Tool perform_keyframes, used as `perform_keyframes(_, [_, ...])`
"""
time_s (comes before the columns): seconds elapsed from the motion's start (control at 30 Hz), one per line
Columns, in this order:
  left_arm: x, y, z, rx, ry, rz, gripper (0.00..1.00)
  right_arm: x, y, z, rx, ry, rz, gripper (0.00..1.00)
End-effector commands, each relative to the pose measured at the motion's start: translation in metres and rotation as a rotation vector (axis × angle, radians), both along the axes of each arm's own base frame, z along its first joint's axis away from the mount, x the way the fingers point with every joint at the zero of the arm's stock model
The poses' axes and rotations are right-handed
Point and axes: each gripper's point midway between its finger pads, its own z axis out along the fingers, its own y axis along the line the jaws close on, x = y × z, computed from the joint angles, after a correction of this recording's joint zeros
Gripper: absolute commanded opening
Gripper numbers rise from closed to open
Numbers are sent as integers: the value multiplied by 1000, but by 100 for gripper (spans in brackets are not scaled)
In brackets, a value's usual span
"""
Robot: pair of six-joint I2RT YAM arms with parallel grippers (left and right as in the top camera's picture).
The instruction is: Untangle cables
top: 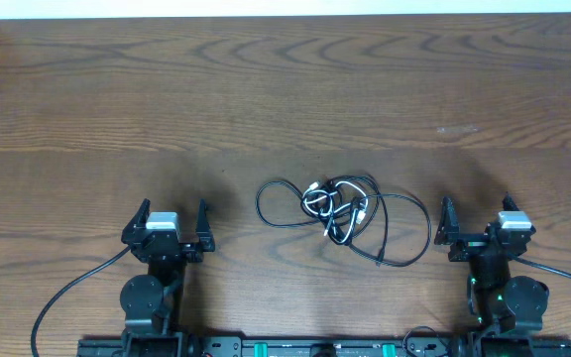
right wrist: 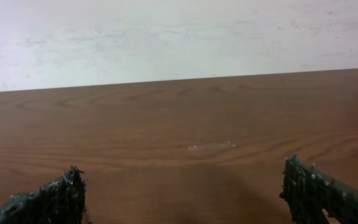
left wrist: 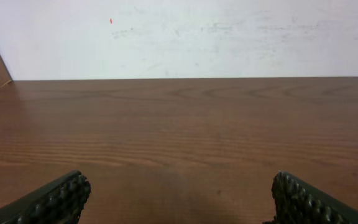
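Note:
The cables [top: 343,210] lie in one tangled bundle on the wooden table, a little right of centre near the front: thin black cords looping out to both sides, with white/silver cord and plug ends knotted in the middle. My left gripper [top: 173,211] is open and empty, well to the left of the bundle. My right gripper [top: 476,212] is open and empty, just right of the outermost black loop. Both wrist views show only open fingertips, the left [left wrist: 179,196] and the right [right wrist: 182,190], over bare wood; the cables are out of those views.
The wooden table [top: 285,99] stretches back to a white wall [left wrist: 179,37]. A small pale scuff [right wrist: 211,147] marks the wood ahead of my right gripper. The arms' own thicker black cables [top: 67,288] trail at the front edge.

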Motion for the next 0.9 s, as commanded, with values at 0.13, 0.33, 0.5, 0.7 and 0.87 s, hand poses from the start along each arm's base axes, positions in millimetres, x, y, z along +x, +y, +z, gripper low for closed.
perform_keyframes(0.13, [-1,4,-15,40,48,17,95,0,0,0,-16,-3,-1,99])
perform_keyframes(0.33, [-1,4,-15,39,48,16,95,0,0,0,-16,-3,-1,99])
perform_keyframes(0.5, [0,3,-12,38,36,11,95,0,0,0,-16,-3,-1,99])
perform_keyframes(0.7, [-1,-15,4,28,-20,-92,94,0,0,0,-16,-3,-1,99])
perform_keyframes(0.87, [-3,-17,20,28,-44,-98,95,0,0,0,-16,-3,-1,99])
